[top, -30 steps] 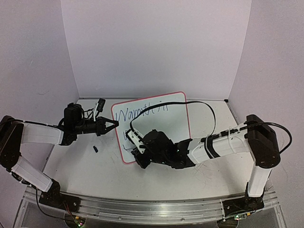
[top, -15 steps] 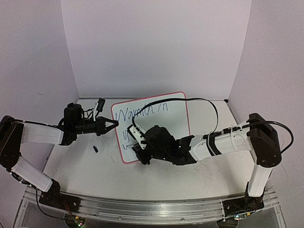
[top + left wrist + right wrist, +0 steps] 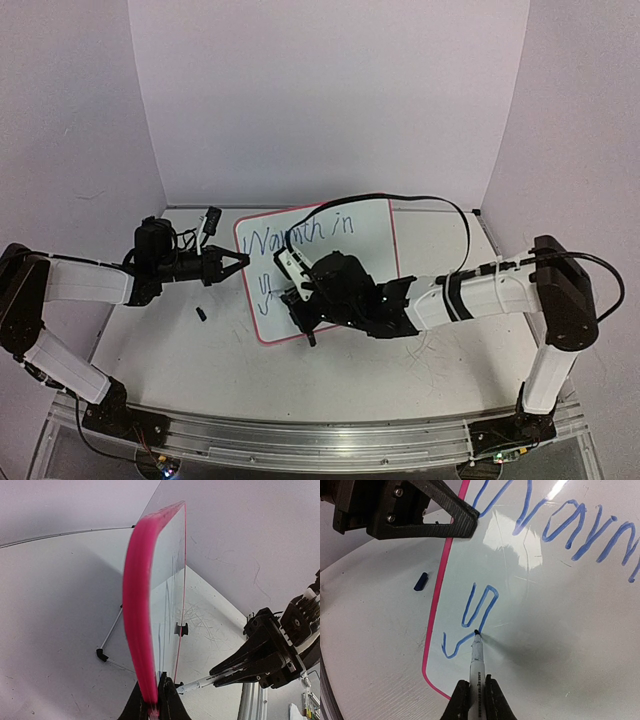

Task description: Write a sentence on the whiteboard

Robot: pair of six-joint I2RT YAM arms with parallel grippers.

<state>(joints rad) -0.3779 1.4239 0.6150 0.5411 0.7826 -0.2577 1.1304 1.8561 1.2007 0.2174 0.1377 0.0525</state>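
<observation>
So, the left gripper (image 3: 240, 262) is clamped tight on the left edge of the whiteboard (image 3: 372, 258), pinching its pink frame. The board stands mid-table, propped up on its wire stand (image 3: 112, 635). The right gripper (image 3: 476, 700) is squeezed shut around a marker (image 3: 476, 662), with the tip touching the glossy surface in the board's lower left part. The sentence (image 3: 305, 237) has a blue top line reading something like "Warmth in", plus a y-shaped squiggle starting the second line. A small dark blue cap (image 3: 201, 313) lies on the table (image 3: 170, 350), just left of the board.
</observation>
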